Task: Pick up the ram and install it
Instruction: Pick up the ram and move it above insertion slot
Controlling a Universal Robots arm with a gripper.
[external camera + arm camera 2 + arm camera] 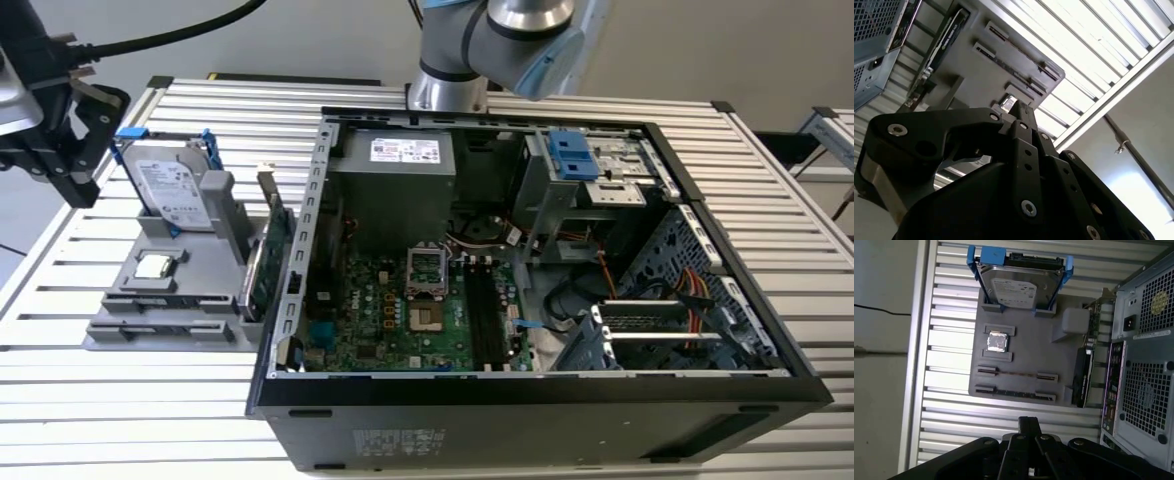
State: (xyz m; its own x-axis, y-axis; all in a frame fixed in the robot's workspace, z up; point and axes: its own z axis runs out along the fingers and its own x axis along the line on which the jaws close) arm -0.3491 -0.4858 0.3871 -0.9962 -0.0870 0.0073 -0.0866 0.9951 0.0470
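Slatted table [160, 420]; closed pincer [1029, 424] hangs near gray holder [1024, 347], apart from ram [1016, 374].

on the slatted counter [949, 365], a grey holder [1024, 347]. at one end of it, a drive [1016, 287] standing in blue clips [985, 257]. near the middle, a small silver chip [997, 342] flat in its recess. past the chip, the ram [1016, 373] on edge between two end slots, a second, darker row just beside it. along the holder's side, a card [1082, 380] upright, close to the case [1144, 385]. over the slats just off the holder's ram end, the black pincer [1029, 424], fingers together, holding nothing.
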